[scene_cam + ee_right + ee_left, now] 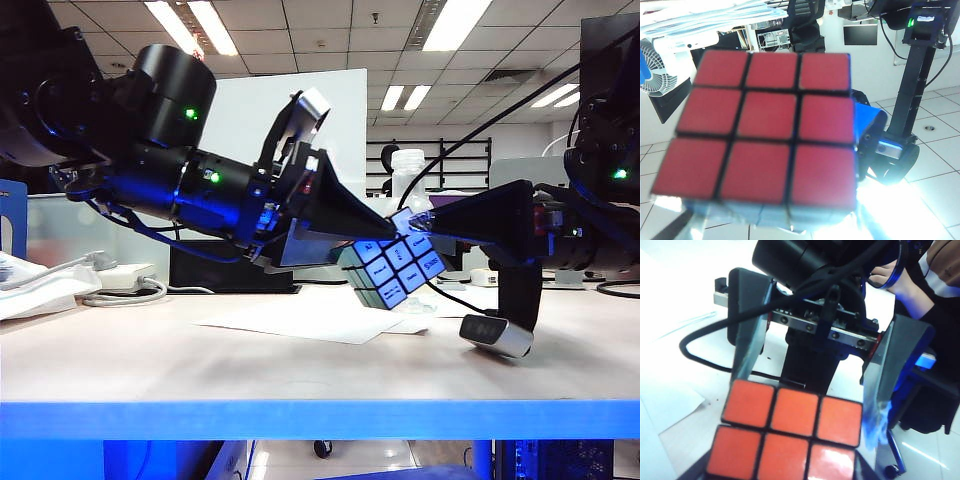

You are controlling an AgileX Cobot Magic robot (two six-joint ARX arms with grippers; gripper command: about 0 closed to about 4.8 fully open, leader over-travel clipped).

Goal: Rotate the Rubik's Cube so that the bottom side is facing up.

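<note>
Above the table [300, 350], left gripper [385, 232] fingers gripped the Rubik's Cube [395, 262]; right gripper [418, 222] fingers' state was indeterminate; handover complete.

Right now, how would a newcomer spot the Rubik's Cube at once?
Look above the pale table, mid-air where the two black arms meet. The Rubik's Cube hangs tilted between the left gripper and the right gripper: the only blue-tiled, black-gridded block there.

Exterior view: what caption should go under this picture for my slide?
Left gripper holds the tilted cube above the table as the right gripper stays open.
</note>
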